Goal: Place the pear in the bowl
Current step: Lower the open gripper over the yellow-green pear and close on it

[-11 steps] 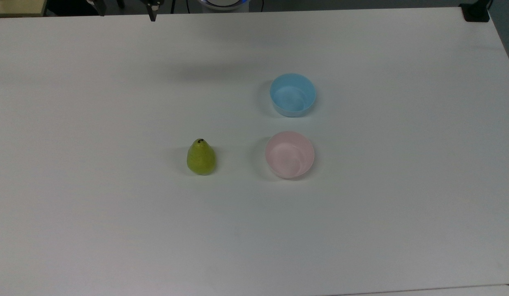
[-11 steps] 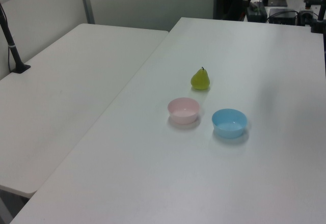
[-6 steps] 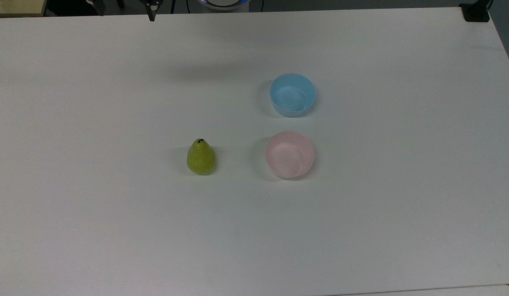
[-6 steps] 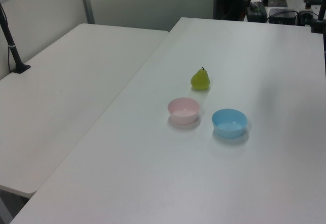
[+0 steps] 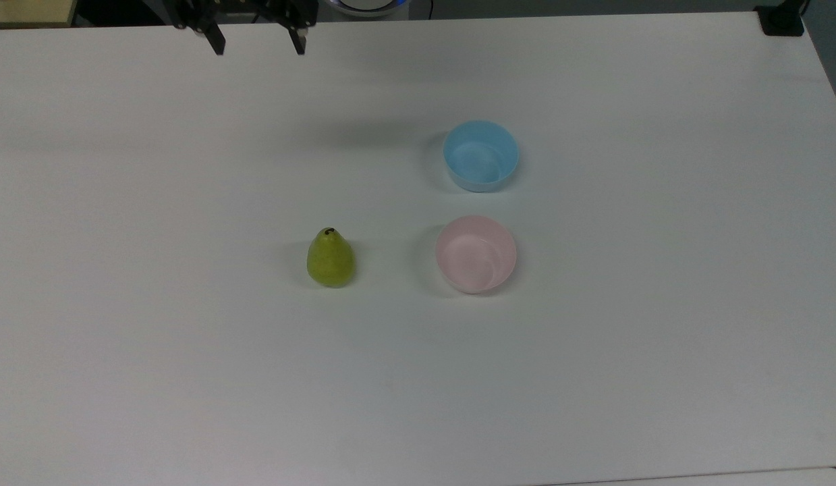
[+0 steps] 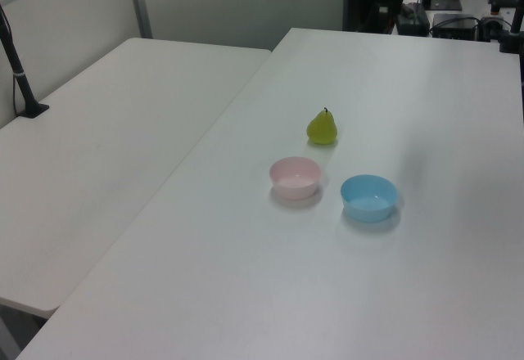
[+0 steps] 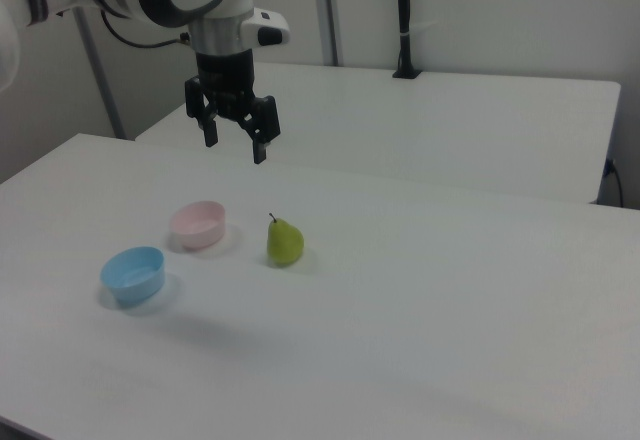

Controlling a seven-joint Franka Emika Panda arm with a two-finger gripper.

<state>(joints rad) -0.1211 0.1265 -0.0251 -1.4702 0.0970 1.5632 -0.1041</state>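
The gripper point(image 7: 234, 137) is hanging high above the table point(image 5: 188, 378) with its fingers spread apart and holding nothing. The pear point(image 5: 330, 258) is standing upright on the table, near the pink bowl point(image 5: 476, 254) but apart from it, on the top view's left. A blue bowl point(image 5: 481, 155) is sitting beyond. Nothing is done yet: approach, grasp, carry and release are all remaining.

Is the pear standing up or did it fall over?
Standing up. The pear sits on its wide bottom on the table, stem pointing up.
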